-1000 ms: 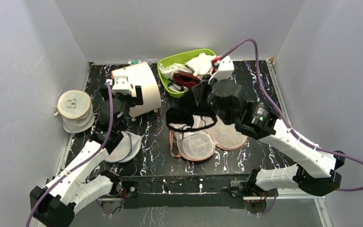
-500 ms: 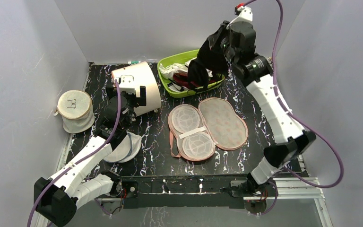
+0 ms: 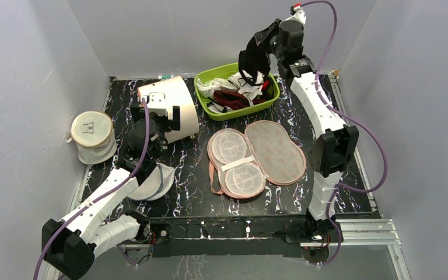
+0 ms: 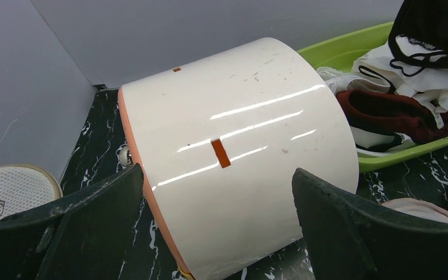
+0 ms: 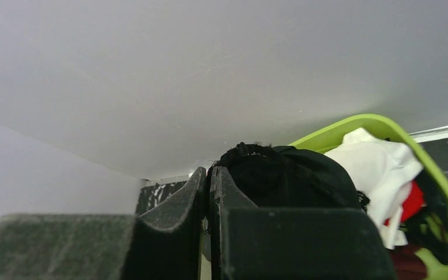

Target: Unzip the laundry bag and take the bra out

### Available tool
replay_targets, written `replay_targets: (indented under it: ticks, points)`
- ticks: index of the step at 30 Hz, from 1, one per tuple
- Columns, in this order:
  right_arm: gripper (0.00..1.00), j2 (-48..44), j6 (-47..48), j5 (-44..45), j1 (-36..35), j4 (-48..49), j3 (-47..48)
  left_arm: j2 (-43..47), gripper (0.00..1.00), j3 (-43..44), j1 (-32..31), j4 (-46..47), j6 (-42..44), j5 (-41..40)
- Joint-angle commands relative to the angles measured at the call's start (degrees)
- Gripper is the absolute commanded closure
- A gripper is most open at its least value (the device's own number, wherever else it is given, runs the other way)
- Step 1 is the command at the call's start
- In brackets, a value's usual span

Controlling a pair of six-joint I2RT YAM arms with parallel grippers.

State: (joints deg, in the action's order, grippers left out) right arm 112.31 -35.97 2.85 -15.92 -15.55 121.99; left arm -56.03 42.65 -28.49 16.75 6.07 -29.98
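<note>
- Bra (image 3: 253,61) placement was the whole question here, so read across from your left.
- Far left, a white mesh cylinder bag (image 3: 91,137) stood upright, out of play.
- Your left gripper (image 4: 216,172) had its fingers spread wide with nothing between them. It faced the side of a glossy white drum (image 3: 174,108) lying tipped over. A round mesh pouch (image 3: 151,182) lay just beside that arm.
- In the middle, the laundry bag (image 3: 277,153) lay unzipped and folded flat open. Both halves showed pale mesh, with nothing dark inside, so I judged the removal itself as done.
- Behind it sat the green tub (image 3: 202,87), holding white cloths (image 3: 216,88) and a dark red garment (image 3: 233,99).
- To the right, your right gripper (image 5: 208,182) was pinched tight on black fabric and held high near the back wall.
- The bra hung straight down from it, long axis vertical, over the tub's right end.
- Its lower edge was at the white cloths. You could not tell from these views whether it touched them.
- Bra and tub lined up one above the other, well apart from the open bag.
- Only your right arm had any say in the release; the left was nowhere near.
</note>
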Motion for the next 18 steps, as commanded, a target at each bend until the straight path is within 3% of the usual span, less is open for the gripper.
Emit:
replay_targets:
  ticks: [1,6,10,14,18]
  points:
    - [1.0,3.01,-11.55,-4.39,0.6,16.87,-5.43,1.69,0.02,1.52,0.16,2.54,0.85,-0.51]
    - [1.0,10.19,-29.93,-13.09,0.31,29.2,-9.05,2.08,0.01,1.41,0.11,2.74,0.92,-0.58]
    - [1.0,14.54,-38.07,-16.48,-1.78,36.41,-7.85,2.28,0.02,1.26,0.1,2.93,0.95,-0.78]
    - [1.0,17.03,-41.92,-17.74,-3.29,37.93,-5.25,2.44,0.02,1.27,0.1,2.85,0.84,-0.61]
    - [1.0,13.48,-41.79,-14.5,-3.7,38.18,-14.14,2.66,0.02,1.27,0.1,2.85,0.89,-0.76]
